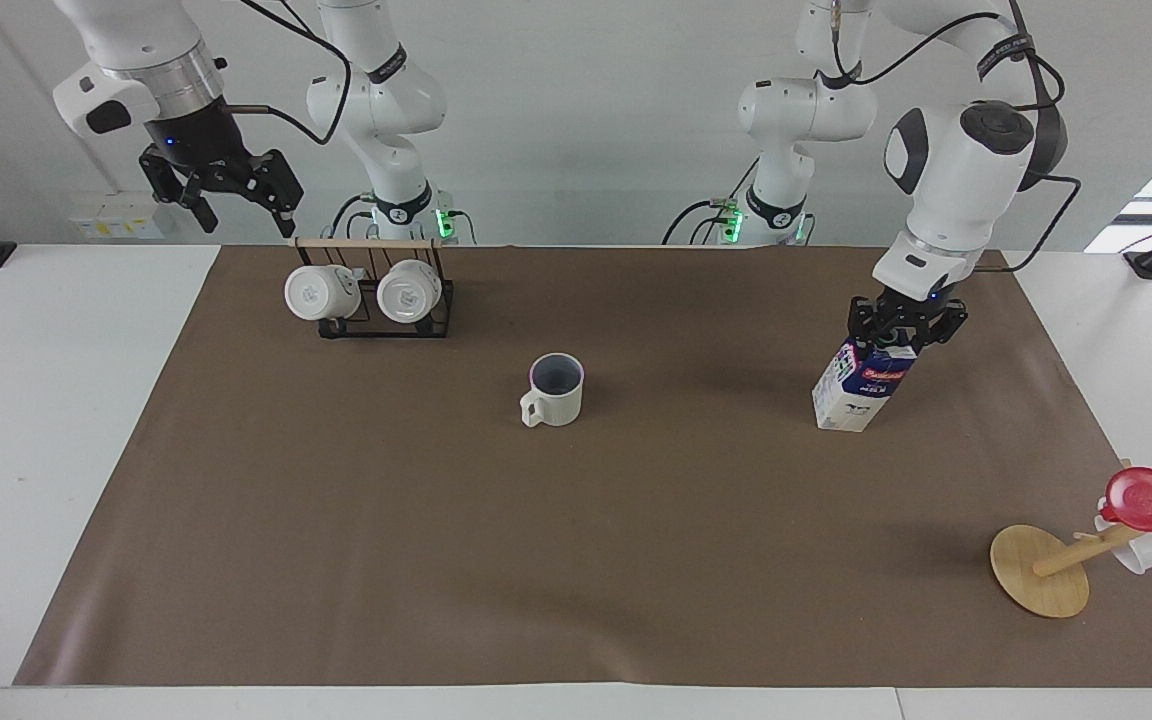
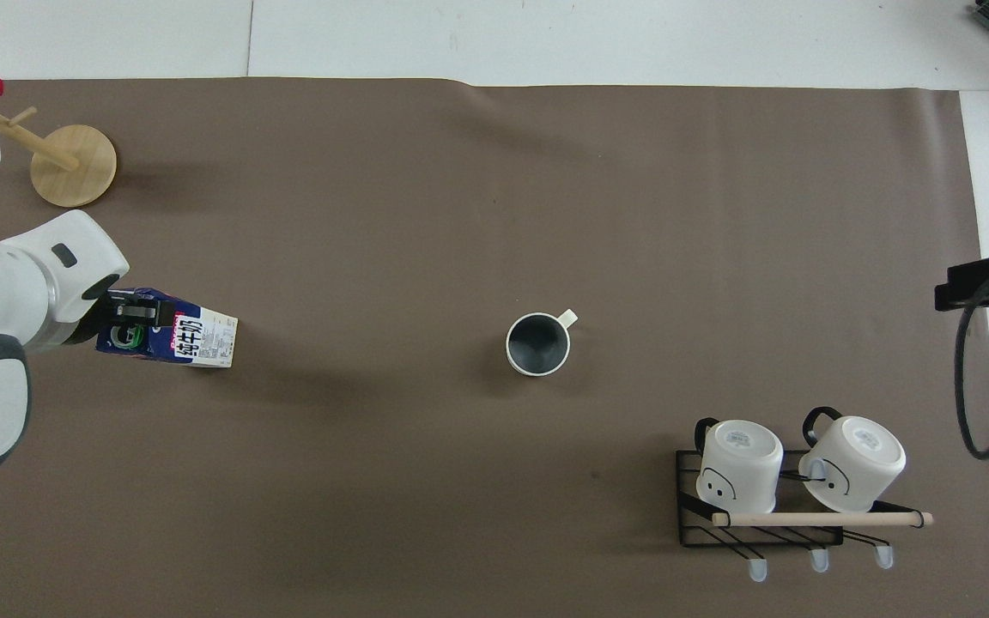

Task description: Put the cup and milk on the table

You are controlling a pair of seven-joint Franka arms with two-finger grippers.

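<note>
Blue-and-white milk [image 1: 861,385] leaning on table [image 1: 536,550], top pinched under left end effector [image 1: 904,325]. Could fall if let go crooked. Cup [image 1: 554,390] upright well apart. Right end effector [image 1: 241,205] waiting open away from rack [image 1: 376,290].

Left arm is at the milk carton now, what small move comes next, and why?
Probably close the left gripper and lift straight up: the milk carton still stands on the brown mat, though tilted, and the mug is placed. The right gripper waits away from the mug rack.

Matt brown paper-like mat [image 1: 436,520]
</note>
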